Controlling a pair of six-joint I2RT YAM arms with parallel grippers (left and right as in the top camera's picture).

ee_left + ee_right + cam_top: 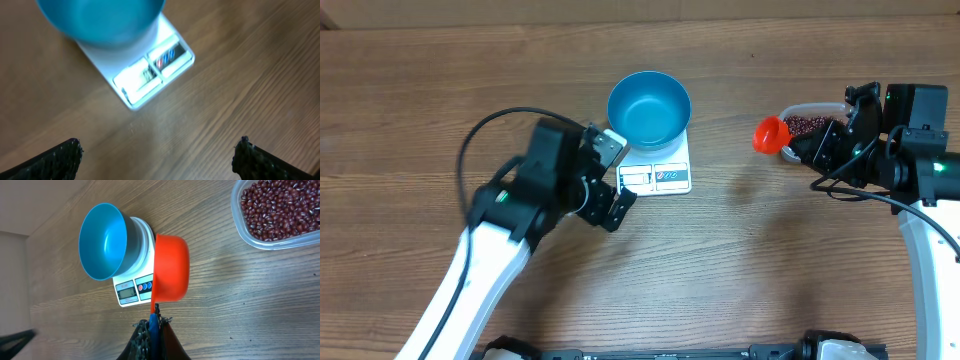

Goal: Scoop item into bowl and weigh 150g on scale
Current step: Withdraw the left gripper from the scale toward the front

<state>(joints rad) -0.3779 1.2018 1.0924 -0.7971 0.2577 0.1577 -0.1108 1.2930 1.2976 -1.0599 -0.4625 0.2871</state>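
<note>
The blue bowl (649,108) stands on the white scale (665,178) at the table's middle back and looks empty (102,240). My left gripper (617,180) hovers open just left of the scale's display edge, with nothing between its fingers (159,150); bowl (100,20) and scale (150,75) lie ahead of it. My right gripper (802,150) is shut on the handle of an orange scoop (770,135), held in the air right of the scale. The wrist view shows the scoop's (172,267) outer side, so its contents are hidden. The item, dark red beans (277,210), fills a clear tub.
The clear plastic tub (808,124) sits at the back right, partly covered by my right arm. The left arm's black cable (485,130) loops over the table on the left. Bare wood lies between the scale and the tub.
</note>
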